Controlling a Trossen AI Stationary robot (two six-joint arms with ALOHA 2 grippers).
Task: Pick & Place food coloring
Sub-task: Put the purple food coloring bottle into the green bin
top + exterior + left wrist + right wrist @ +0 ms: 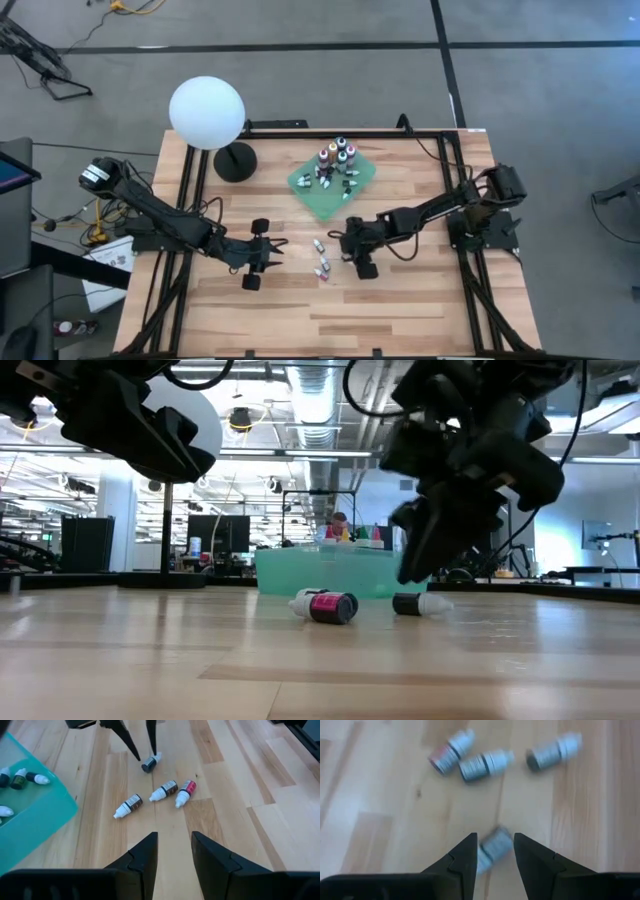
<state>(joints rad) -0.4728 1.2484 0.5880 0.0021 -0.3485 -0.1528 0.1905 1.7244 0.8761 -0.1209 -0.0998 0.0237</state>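
Closest to me on the wooden table (400,310), four small food coloring bottles (165,790) lie on their sides in a loose cluster near the middle of the boards. One has a pink label (185,792), one a dark label just beside it, a third (127,805) lies a little apart, and the fourth (151,762) has a white cap. The right gripper (352,252) hangs low over that fourth bottle, its fingers (129,742) parted with the bottle lying between the tips (from its own wrist camera the bottle (492,847) is blurred, and I cannot tell whether the fingers touch it). The left gripper (262,252) is across from it, on the other side of the cluster, its fingers (145,855) apart with nothing between them and the bottles lying in front of it.

Further back, a green square tray (318,200) lies on the table with more food coloring bottles (337,156) on it, several standing in a tight group and a few tipped over. Beyond and to the left stands a lamp with a white globe (207,112) on a round black base (236,161)
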